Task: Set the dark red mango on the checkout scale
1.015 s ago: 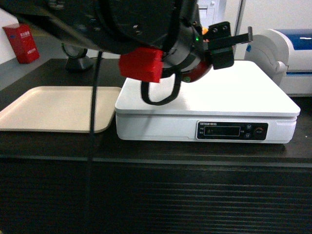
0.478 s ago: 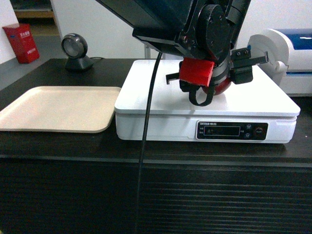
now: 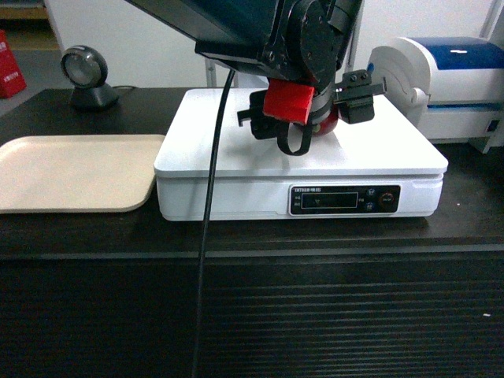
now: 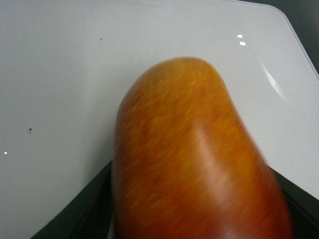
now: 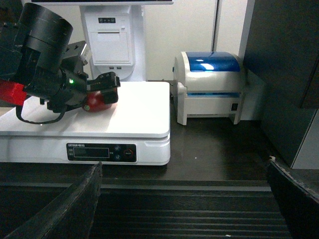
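Left gripper (image 3: 311, 118) jaws opening around glossy dark red mango (image 5: 98, 101), low over flat white scale platform (image 3: 378, 146). Right gripper (image 5: 182, 199) jaws spread apart, holding nothing.

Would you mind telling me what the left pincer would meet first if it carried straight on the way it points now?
Probably the scale's white platform: the left pincer is letting go of the dark red mango angled down over it. How much gap remains, if any, is unclear.
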Controlling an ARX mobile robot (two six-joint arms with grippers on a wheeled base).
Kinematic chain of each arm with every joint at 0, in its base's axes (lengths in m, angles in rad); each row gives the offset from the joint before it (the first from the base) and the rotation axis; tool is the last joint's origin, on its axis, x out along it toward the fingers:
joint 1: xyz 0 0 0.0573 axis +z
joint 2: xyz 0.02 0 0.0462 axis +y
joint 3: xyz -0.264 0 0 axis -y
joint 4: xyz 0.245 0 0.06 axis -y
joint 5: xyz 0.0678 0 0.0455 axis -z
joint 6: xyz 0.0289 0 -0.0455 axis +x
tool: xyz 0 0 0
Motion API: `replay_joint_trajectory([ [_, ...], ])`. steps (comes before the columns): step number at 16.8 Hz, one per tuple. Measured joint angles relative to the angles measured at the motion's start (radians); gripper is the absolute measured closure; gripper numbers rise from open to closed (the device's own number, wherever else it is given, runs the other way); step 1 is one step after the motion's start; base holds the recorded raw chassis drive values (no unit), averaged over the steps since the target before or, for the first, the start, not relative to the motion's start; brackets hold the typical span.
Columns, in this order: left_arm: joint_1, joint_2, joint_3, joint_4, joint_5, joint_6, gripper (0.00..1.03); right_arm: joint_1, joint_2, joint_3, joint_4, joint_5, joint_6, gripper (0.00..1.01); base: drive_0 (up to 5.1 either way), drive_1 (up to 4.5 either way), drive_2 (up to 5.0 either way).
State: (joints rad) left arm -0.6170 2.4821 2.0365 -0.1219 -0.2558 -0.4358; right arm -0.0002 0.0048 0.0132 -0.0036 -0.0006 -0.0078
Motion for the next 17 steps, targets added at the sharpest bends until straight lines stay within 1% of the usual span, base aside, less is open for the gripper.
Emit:
replay_joint_trajectory([
  [1, 0.0, 0.001, 0.0, 0.006, 0.002, 0.001, 0.06, 0.0, 0.0, 0.0, 0.0, 0.0, 0.0, 0.03, 0.0, 0.0, 0.0],
  [2, 0.0, 0.001, 0.0, 0.018, 0.004, 0.008, 0.03, 0.0, 0.0, 0.0, 0.0, 0.0, 0.0, 0.03, 0.0, 0.0, 0.0],
  [3, 0.0, 0.001, -0.006, 0.037, 0.004, 0.013, 0.06, 0.0, 0.0, 0.0, 0.0, 0.0, 0.0, 0.03, 0.0, 0.0, 0.0],
  [4, 0.0, -0.009, -0.027, 0.068, 0.002, 0.026, 0.05, 0.0, 0.0, 0.0, 0.0, 0.0, 0.0, 0.03, 0.0, 0.0, 0.0],
  [6, 0.0, -0.051, -0.097, 0.143, -0.01, 0.064, 0.05, 0.0, 0.0, 0.0, 0.0, 0.0, 0.0, 0.03, 0.0, 0.0, 0.0],
  [7, -0.004, -0.094, -0.144, 0.21, -0.021, 0.102, 0.05, 0.0, 0.0, 0.0, 0.0, 0.0, 0.0, 0.03, 0.0, 0.0, 0.0],
  [8, -0.008, -0.168, -0.206, 0.302, -0.02, 0.149, 0.05, 0.0, 0.0, 0.0, 0.0, 0.0, 0.0, 0.03, 0.0, 0.0, 0.0],
  [9, -0.008, -0.242, -0.271, 0.412, 0.001, 0.188, 0.05, 0.0, 0.0, 0.0, 0.0, 0.0, 0.0, 0.03, 0.0, 0.0, 0.0],
  [10, -0.005, -0.306, -0.335, 0.511, 0.041, 0.22, 0.05, 0.0, 0.0, 0.0, 0.0, 0.0, 0.0, 0.03, 0.0, 0.0, 0.0],
  [11, 0.001, -0.369, -0.413, 0.609, 0.109, 0.251, 0.05, 0.0, 0.0, 0.0, 0.0, 0.0, 0.0, 0.03, 0.0, 0.0, 0.0],
  [12, 0.019, -0.44, -0.533, 0.734, 0.194, 0.284, 0.05, 0.0, 0.0, 0.0, 0.0, 0.0, 0.0, 0.03, 0.0, 0.0, 0.0],
  [13, 0.055, -0.528, -0.703, 0.856, 0.207, 0.301, 0.05, 0.0, 0.0, 0.0, 0.0, 0.0, 0.0, 0.03, 0.0, 0.0, 0.0],
  [14, 0.097, -0.623, -0.851, 0.928, 0.208, 0.306, 0.05, 0.0, 0.0, 0.0, 0.0, 0.0, 0.0, 0.03, 0.0, 0.0, 0.0],
  [16, 0.183, -0.842, -1.076, 1.015, 0.214, 0.3, 0.05, 0.0, 0.0, 0.0, 0.0, 0.0, 0.0, 0.03, 0.0, 0.0, 0.0],
  [17, 0.238, -0.98, -1.211, 1.049, 0.217, 0.284, 0.05, 0.0, 0.0, 0.0, 0.0, 0.0, 0.0, 0.03, 0.0, 0.0, 0.0],
])
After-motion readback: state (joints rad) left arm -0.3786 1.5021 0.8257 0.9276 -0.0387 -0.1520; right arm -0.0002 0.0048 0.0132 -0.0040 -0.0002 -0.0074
